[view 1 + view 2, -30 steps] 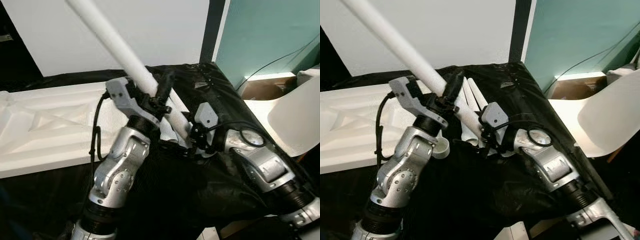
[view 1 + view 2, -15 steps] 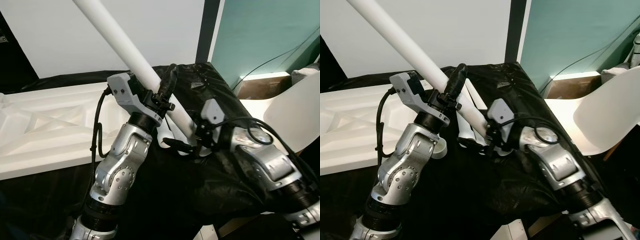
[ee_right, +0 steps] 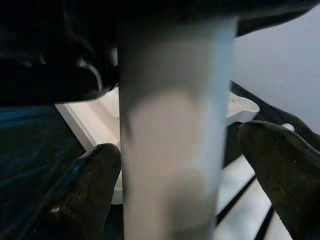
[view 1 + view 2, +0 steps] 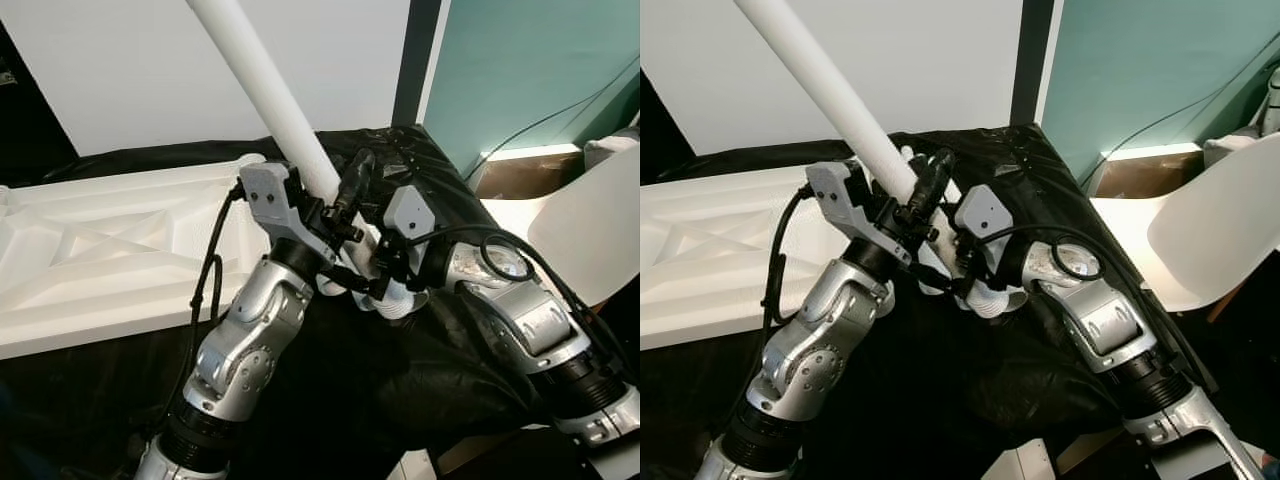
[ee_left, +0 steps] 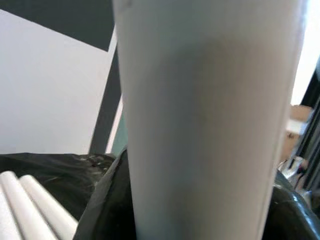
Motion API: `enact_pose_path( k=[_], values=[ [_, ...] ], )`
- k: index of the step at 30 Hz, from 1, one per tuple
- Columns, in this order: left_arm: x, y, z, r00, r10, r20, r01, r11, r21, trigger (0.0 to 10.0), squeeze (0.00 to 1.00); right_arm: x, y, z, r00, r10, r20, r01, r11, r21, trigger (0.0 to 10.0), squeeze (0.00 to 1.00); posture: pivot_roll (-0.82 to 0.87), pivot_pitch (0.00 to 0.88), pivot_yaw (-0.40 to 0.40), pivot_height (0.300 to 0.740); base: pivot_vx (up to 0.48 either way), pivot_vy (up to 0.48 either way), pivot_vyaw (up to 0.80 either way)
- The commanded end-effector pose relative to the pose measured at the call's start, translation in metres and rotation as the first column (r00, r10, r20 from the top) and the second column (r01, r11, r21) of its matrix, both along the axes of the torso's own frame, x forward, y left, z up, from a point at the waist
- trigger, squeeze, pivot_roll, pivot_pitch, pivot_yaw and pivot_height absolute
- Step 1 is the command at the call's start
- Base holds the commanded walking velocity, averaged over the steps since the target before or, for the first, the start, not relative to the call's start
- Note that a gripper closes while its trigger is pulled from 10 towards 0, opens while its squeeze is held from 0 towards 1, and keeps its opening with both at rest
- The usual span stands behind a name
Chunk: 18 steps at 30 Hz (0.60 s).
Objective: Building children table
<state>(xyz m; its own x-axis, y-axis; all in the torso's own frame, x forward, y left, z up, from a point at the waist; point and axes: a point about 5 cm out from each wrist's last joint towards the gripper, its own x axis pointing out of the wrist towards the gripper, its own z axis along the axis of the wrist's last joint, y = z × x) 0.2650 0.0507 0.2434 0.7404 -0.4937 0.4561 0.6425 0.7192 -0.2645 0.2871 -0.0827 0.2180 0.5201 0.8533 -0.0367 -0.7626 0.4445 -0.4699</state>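
The white table leg (image 4: 262, 85) slants up and away to the far left, and the left gripper (image 4: 345, 205) has its fingers clamped on it low down on the shaft; the right gripper (image 4: 385, 278) sits just beside and below, its fingers (image 3: 92, 192) standing apart on either side of the leg's lower end without closing on it; the risk I see is leverage, since so much of the leg hangs out above the one grasp that it could pivot or slide through the fingers if the left wrist turns quickly; the free upper end could also swing into the white wall (image 4: 120, 70) behind; another worry is the two grippers crowding each other, because they are near enough to knock together or snag the black cable (image 4: 205, 290) looping off the left wrist; the white tabletop (image 4: 110, 255) lies on the black-draped worktop (image 4: 430, 180) to the left, ribbed underside up, well apart from the leg's lower end, so a mistimed release would drop the leg onto the cloth rather than into a socket; spare white legs (image 5: 30, 200) lie on the cloth beside the grippers; as for containers, a brown cardboard box (image 4: 520, 175) sits to the far right, and I cannot tell what is in it.
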Motion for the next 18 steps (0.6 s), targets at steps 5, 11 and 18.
enact_pose_path(
  k=[5, 11, 18],
  values=[
    [-0.012, -0.014, 0.001, 0.949, -0.267, 0.165, 0.250, 0.961, 0.117, 0.0, 0.00, -0.003, -0.005, -0.009, 0.998, -0.067, -0.017, 0.065, 0.996, -0.065, 10.0, 0.00, -0.02, 0.000, 0.019, 0.740, 0.000, 0.000, 0.00],
    [-0.010, -0.014, 0.001, 0.949, -0.262, 0.173, 0.242, 0.962, 0.129, 0.0, 0.00, -0.011, -0.005, -0.004, 0.996, -0.077, -0.037, 0.074, 0.995, -0.065, 10.0, 0.00, -0.04, 0.000, 0.027, 0.740, 0.000, 0.000, 0.00],
    [-0.009, -0.017, 0.001, 0.948, -0.264, 0.180, 0.243, 0.961, 0.129, 0.0, 0.00, -0.015, -0.005, -0.005, 0.997, -0.058, -0.049, 0.054, 0.994, -0.091, 4.3, 0.00, -0.05, 0.000, 0.024, 0.740, 0.000, 0.000, 0.00]
  ],
)
